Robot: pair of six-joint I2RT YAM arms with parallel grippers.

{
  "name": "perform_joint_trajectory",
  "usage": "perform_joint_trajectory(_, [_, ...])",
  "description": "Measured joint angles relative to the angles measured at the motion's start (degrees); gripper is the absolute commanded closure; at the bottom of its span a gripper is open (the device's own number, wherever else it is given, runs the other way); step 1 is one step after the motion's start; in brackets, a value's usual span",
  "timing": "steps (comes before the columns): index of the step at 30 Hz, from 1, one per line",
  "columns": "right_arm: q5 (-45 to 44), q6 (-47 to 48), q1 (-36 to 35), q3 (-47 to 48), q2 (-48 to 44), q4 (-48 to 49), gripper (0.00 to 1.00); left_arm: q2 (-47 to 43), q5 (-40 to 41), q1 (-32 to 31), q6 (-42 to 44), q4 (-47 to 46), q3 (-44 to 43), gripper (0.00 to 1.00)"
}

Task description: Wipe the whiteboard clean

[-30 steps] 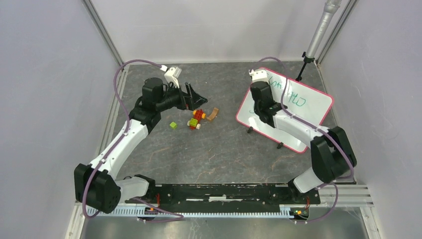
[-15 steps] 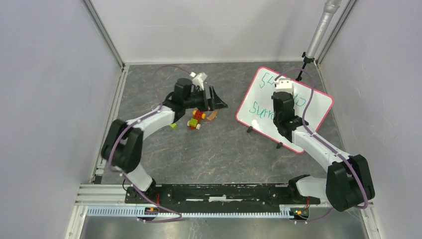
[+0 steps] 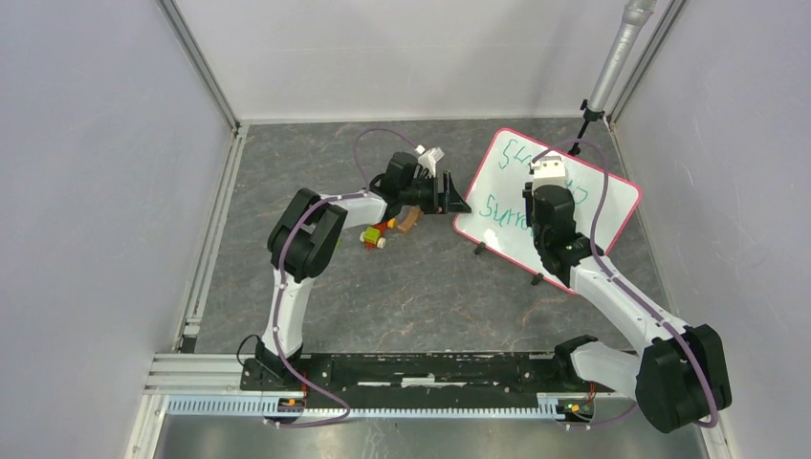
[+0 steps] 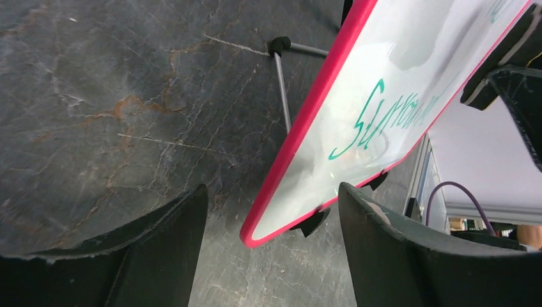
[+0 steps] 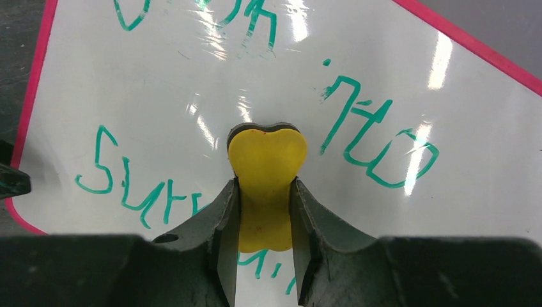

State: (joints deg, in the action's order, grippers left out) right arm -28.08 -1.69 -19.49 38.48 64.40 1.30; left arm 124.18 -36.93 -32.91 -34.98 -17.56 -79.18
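The right gripper (image 5: pixel 265 192) is clamping a yellow heart-shaped eraser (image 5: pixel 266 153) between its two dark fingers, with the heart's lobes sticking out past the fingertips. The eraser is hanging over the middle of the large flat rectangular whiteboard (image 5: pixel 160 96) with the thin pink-red frame, with green handwritten marks lying to its left and right. Whether it is touching the white face I cannot tell. The whiteboard is standing on small black feet at the far right of the dark grey stone-patterned tabletop (image 3: pixel 402 296), turned at a slant to the table's edges. The left gripper (image 3: pixel 457 200) is reaching rightward with its jaws apart, gripping nothing, just beside the board's left edge. In its wrist view the board's rounded corner is showing between the fingers. A cluster of small coloured toy blocks (image 3: pixel 375 232) is lying left of that gripper, just near of the left arm.
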Motion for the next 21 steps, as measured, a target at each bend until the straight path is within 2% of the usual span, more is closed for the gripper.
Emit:
perform_joint_trajectory(3, [0.7, 0.0, 0.0, -0.2, -0.2, 0.4, 0.72, 1.7, -0.7, -0.8, -0.1, -1.0, -0.6, 0.37])
perform_joint_trajectory(9, [1.5, 0.0, 0.0, -0.4, -0.2, 0.4, 0.72, 2.6, -0.5, -2.3, -0.7, -5.3, 0.8, 0.51])
perform_joint_trajectory(15, [2.1, 0.0, 0.0, -2.2, -0.3, 1.6, 0.72, 1.2, 1.9, -3.1, -2.0, -14.2, 8.1, 0.64])
perform_joint_trajectory(21, [2.8, 0.0, 0.0, -3.1, 0.7, 2.1, 0.72, -0.9, 7.8, -5.9, -4.9, -25.9, 16.8, 0.71])
